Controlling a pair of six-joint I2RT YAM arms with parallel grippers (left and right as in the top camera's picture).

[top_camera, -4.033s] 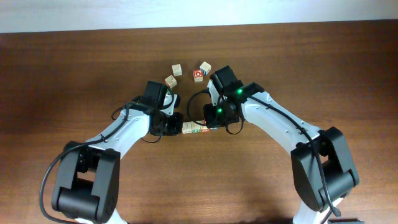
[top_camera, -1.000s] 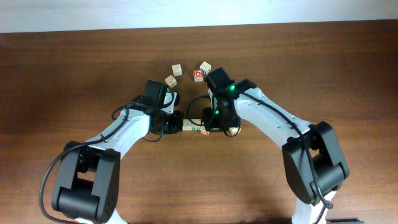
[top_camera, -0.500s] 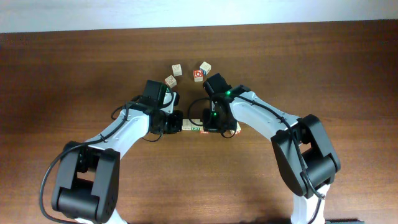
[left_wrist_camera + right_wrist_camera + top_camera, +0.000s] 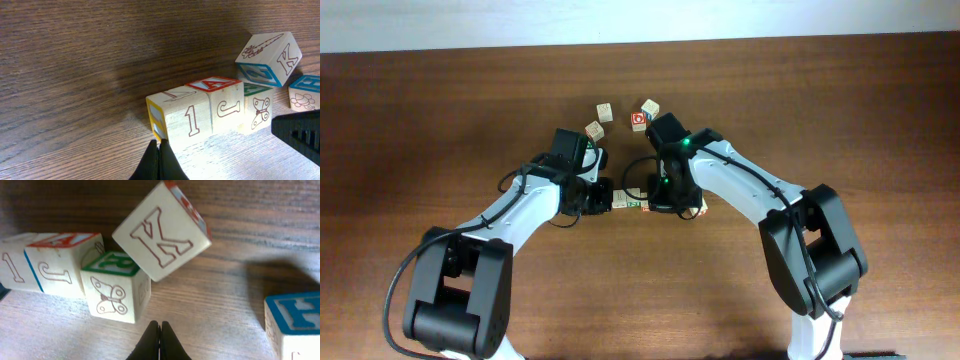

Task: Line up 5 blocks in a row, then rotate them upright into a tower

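We see both grippers low over the wooden table (image 4: pixel 840 90), each with its fingers pressed together and holding nothing. The left gripper (image 4: pixel 160 159) has its tips just before the block with a 1 (image 4: pixel 180 119), which makes a row with the J block (image 4: pixel 226 104) and the butterfly block (image 4: pixel 257 111). The K block (image 4: pixel 161 230) sits askew just behind the butterfly block, near the right gripper (image 4: pixel 160 339).

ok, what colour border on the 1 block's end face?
Yellow, on the 1 block; clearest in the left wrist view.
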